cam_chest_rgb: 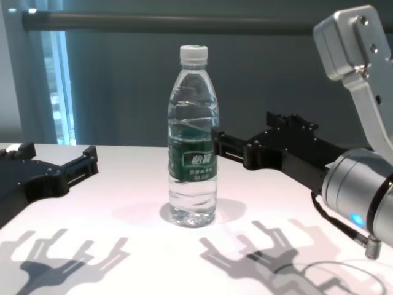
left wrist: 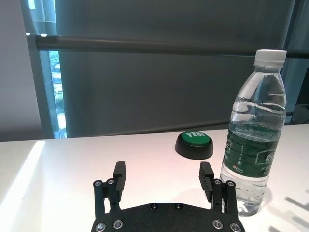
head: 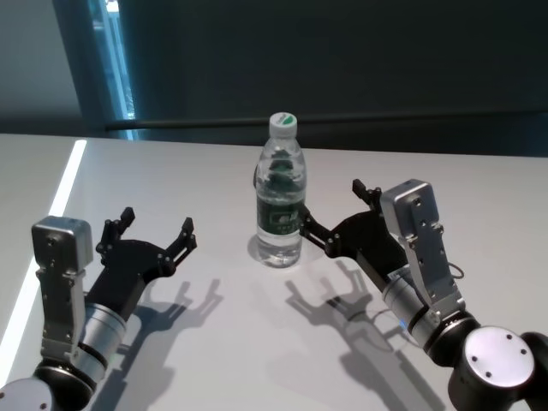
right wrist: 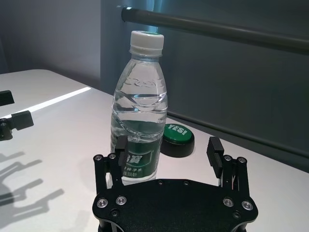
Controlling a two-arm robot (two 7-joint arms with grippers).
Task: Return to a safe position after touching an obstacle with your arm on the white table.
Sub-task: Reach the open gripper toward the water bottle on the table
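A: Obstacle appearance?

B: Tall clear plastic bottle [head: 280, 199], upright. White screw cap [head: 283, 123] on top, ribbed shoulders, water inside reaching up toward the neck. Dark green label [cam_chest_rgb: 193, 161] with white lettering wrapped around the lower-middle body.

A: Location?

B: Standing on the white table [head: 197, 334], roughly centre in the head view, between the two arms and closer to the right one. Faint round shadow at the base.

A: Right gripper?

B: Right gripper [head: 336, 211] just right of the bottle, held above the tabletop. Jaws spread wide, nothing between them. One finger [cam_chest_rgb: 228, 146] at label height, right at the bottle's side in the chest view; contact or small gap not determinable. Same finger [right wrist: 120, 149] overlapping the label in the right wrist view.

A: Left gripper?

B: Left gripper [head: 155, 231] well left of the bottle, low over the table. Jaws released, empty, fingers pointing toward the far edge.

A: Anything else on the surface?

B: Round black-based button with green top [left wrist: 194, 144] behind the bottle, seen from both wrist views. Finger shadows of both grippers cast on the table in front.
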